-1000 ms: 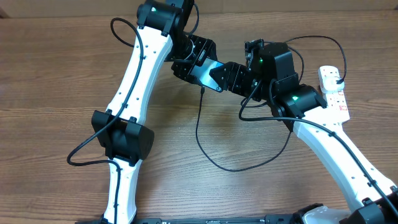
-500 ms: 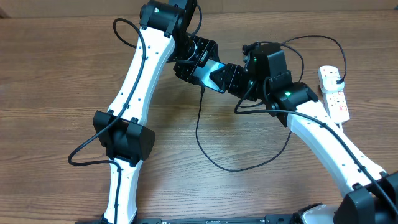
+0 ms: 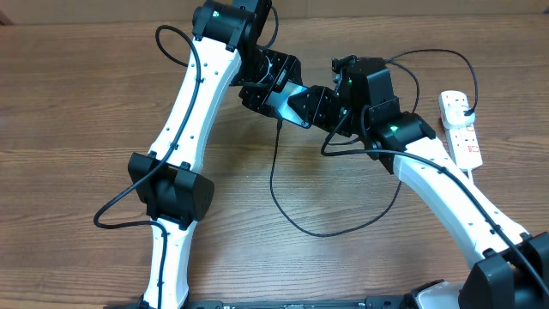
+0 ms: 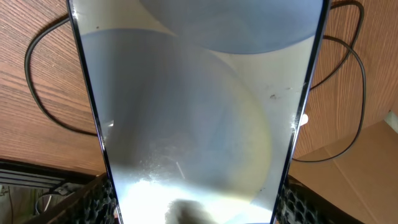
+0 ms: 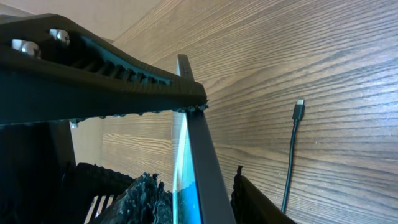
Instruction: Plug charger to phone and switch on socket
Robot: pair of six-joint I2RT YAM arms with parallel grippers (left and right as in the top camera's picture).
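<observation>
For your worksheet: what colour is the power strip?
The plastic power strip is white; overhead view.

Both arms (image 3: 184, 103) are white with black joints, cables and green lights

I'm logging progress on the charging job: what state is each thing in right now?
phone: held up off the table in left hand
charger: tip lying on table, not in phone
right hand: at the phone, grip unclear
socket: on table, switch position unreadable
</observation>
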